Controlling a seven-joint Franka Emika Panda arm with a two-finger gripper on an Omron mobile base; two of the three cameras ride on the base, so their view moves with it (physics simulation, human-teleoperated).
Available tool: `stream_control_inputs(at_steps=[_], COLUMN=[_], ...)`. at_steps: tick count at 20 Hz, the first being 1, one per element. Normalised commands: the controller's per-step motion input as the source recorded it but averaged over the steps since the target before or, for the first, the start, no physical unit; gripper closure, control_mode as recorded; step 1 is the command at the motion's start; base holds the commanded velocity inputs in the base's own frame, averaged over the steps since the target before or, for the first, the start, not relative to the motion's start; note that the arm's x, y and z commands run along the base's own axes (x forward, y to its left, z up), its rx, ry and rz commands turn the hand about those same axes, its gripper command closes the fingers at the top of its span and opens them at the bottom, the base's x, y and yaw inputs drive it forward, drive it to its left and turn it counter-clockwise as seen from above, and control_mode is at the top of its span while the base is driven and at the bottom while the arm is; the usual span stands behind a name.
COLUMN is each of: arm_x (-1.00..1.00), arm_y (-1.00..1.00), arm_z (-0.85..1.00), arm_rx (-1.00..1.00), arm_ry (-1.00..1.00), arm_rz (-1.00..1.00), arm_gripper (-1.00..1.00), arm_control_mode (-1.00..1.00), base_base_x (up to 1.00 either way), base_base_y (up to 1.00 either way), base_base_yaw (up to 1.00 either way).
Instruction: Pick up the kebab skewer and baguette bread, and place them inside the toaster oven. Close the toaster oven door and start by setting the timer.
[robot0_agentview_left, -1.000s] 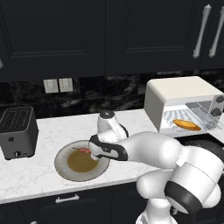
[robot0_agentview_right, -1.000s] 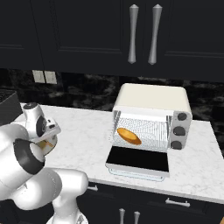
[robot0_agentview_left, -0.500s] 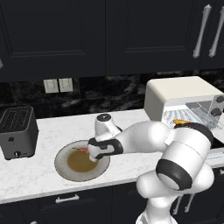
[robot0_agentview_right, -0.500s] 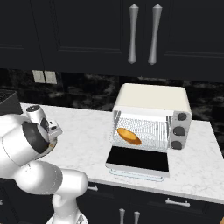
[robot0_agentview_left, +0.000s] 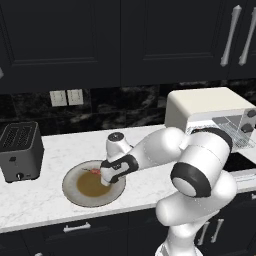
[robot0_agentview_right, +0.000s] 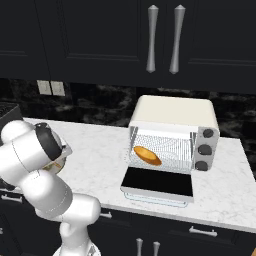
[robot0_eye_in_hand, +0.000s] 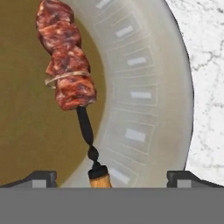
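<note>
Gripper: the gripper (robot0_eye_in_hand: 111, 177) hangs low over the plate (robot0_eye_in_hand: 148, 100), jaws spread wide, nothing in them.
Kebab skewer: the kebab skewer (robot0_eye_in_hand: 68, 72) lies on the plate; its light wooden handle runs between the fingertips (robot0_eye_in_hand: 41, 177), meat chunks ahead of them.
Baguette bread: already on the rack inside the toaster oven (robot0_agentview_right: 175, 117), far off to the gripper's side; the baguette bread (robot0_agentview_right: 147, 155) rests there.
Toaster oven door: the toaster oven door (robot0_agentview_right: 159, 182) lies dropped open.
Risk: I'd say the thin handle could slip or roll if the fingers close off-centre, or a fingertip could catch the plate rim.
Change: a second ago the hand sat higher over the plate; it has sunk lower.
</note>
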Motion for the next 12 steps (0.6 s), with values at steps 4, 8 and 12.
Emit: stream_control_inputs(at_steps=[4,8,12], arm_x=[0.1,0.0,0.0], arm_y=[0.04,0.0,0.0], arm_z=[-0.14,-0.1,-0.22], arm_rx=[-0.02,0.0,0.0], arm_ry=[0.0,0.0,0.0], arm_rz=[0.01,0.0,0.0], arm_gripper=[-1.0,1.0,1.0], arm_control_mode=[-1.0,-1.0,-1.0], base_base_x=[0.0,0.0,0.0], base_base_y=[0.0,0.0,0.0], base_base_yaw=[0.0,0.0,0.0])
